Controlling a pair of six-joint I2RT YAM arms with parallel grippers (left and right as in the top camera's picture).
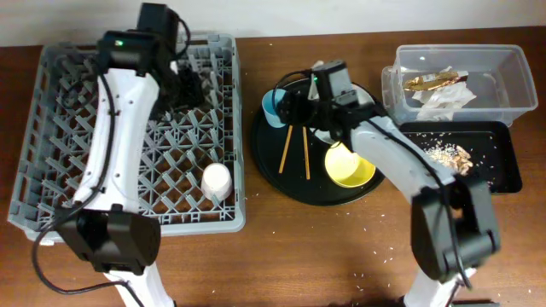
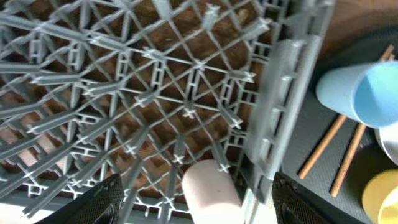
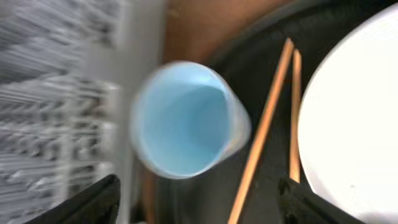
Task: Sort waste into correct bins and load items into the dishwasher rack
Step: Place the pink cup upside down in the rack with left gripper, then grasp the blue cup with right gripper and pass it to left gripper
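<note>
The grey dishwasher rack (image 1: 60, 128) fills the left; a pink-white cup (image 1: 217, 179) lies in it near its front right. My left gripper (image 1: 189, 85) hangs open and empty over the rack's back right; its view shows the cup (image 2: 208, 186) below the jaws (image 2: 199, 202). My right gripper (image 1: 290, 104) is open right beside the light-blue cup (image 1: 273, 107), which stands upright with its mouth up, ahead of the jaws (image 3: 199, 205). Chopsticks (image 1: 296, 152), the yellow bowl (image 1: 350, 166) and the white plate (image 3: 354, 112) sit on the round black tray (image 1: 281, 183).
The clear tub (image 1: 512, 85) at back right holds the gold wrapper (image 1: 435, 81) and white napkin (image 1: 444, 102). The shallow black tray (image 1: 499, 170) in front of it holds food scraps (image 1: 452, 155). Rice bits dot the brown table.
</note>
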